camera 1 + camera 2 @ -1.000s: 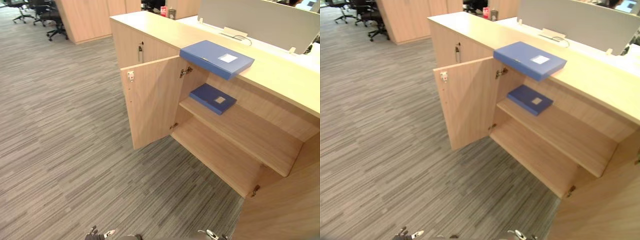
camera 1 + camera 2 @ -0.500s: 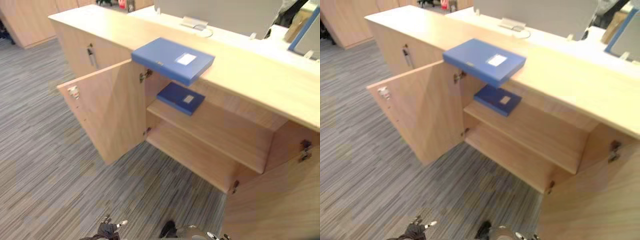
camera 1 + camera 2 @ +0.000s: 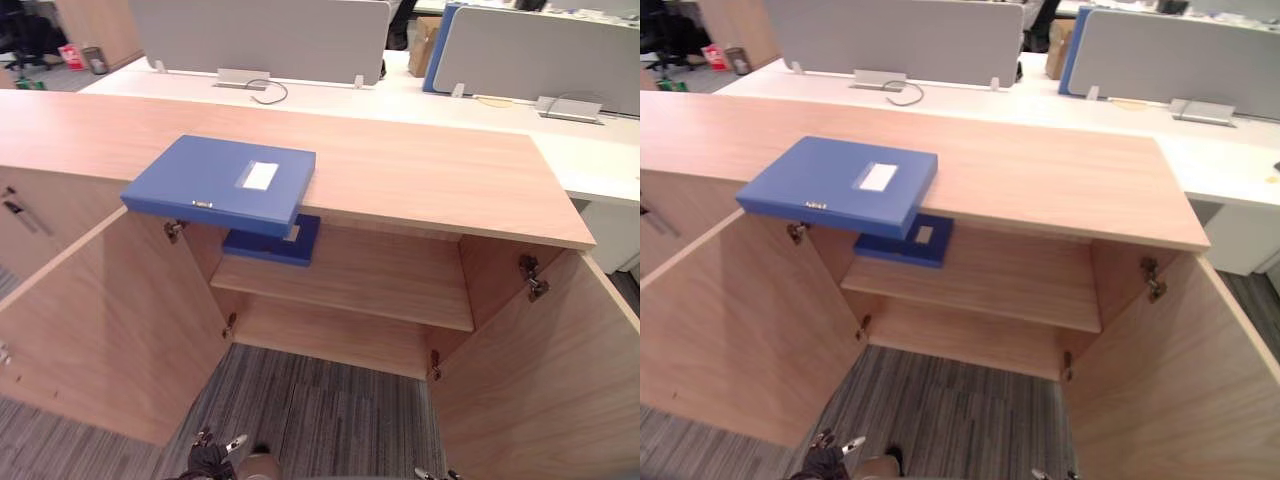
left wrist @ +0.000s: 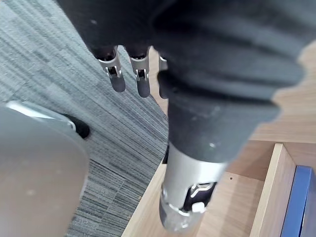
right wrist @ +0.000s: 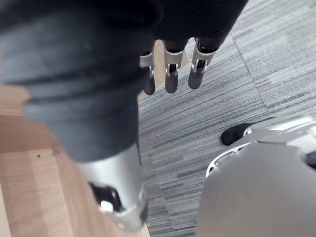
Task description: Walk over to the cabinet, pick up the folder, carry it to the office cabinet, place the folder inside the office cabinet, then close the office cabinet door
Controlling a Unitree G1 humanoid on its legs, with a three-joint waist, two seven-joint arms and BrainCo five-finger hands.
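A blue folder [image 3: 218, 184] with a white label lies flat on the wooden cabinet top [image 3: 420, 175], its near edge overhanging the front. A second blue folder [image 3: 276, 244] lies on the upper shelf [image 3: 380, 285] inside the office cabinet, just under the first. Both cabinet doors stand open, the left door [image 3: 100, 330] and the right door [image 3: 545, 380]. My left hand [image 4: 117, 79] hangs low over the carpet with straight fingers and holds nothing. My right hand [image 5: 170, 76] hangs the same way, also with nothing in it. Both hands are well below and short of the folders.
Behind the cabinet are white desks [image 3: 330, 100] with grey divider panels [image 3: 260, 38]. Grey striped carpet [image 3: 320, 420] lies between the two open doors, which jut out at either side. The lower shelf [image 3: 340, 340] is bare.
The camera has swung and come closer, so the cabinet now faces me squarely with both open doors showing. The folders and doors have not moved. Both hands stay low.
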